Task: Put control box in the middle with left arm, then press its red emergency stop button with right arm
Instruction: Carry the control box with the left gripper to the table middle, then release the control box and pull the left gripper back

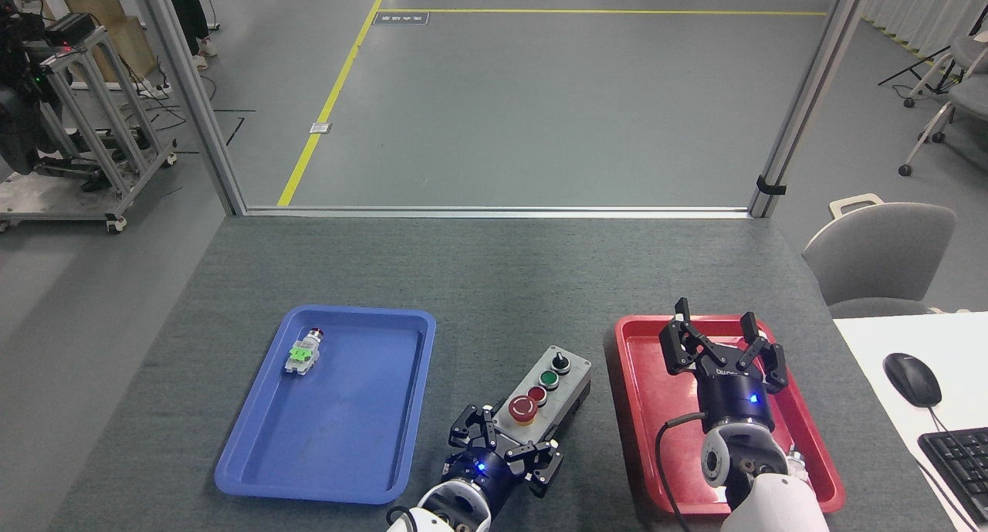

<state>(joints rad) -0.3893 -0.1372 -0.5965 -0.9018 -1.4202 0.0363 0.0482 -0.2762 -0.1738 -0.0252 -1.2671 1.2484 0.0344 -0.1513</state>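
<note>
The left gripper is clamped on the near end of the control box, which sits over the bare tabletop between the blue tray and red tray. The right gripper, fingers spread, hovers over the red tray.

A blue tray lies left, holding a small silver push-button, seemingly green-tagged; a red tray lies right.
</note>
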